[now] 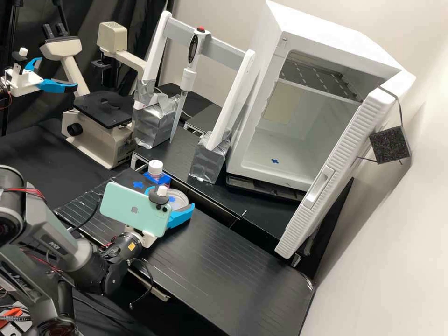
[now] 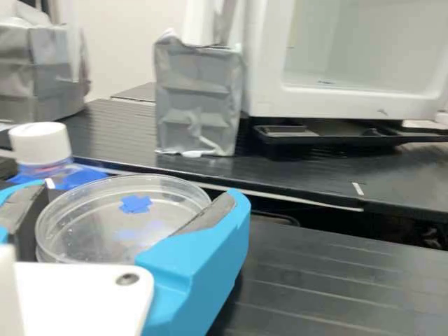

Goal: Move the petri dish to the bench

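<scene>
A white pincer (image 2: 136, 196) with bright blue fingers, parted only to the dish's width, grips a clear, round plastic petri dish (image 2: 98, 229) level between them, the black table (image 1: 219, 261) below.

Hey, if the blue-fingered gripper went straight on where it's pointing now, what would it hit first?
Probably the white-capped bottle just beyond the left finger; if the gripper clears that, the front edge of the black rear shelf or the silver-wrapped foot beyond. Its height against the shelf is hard to judge.
</scene>
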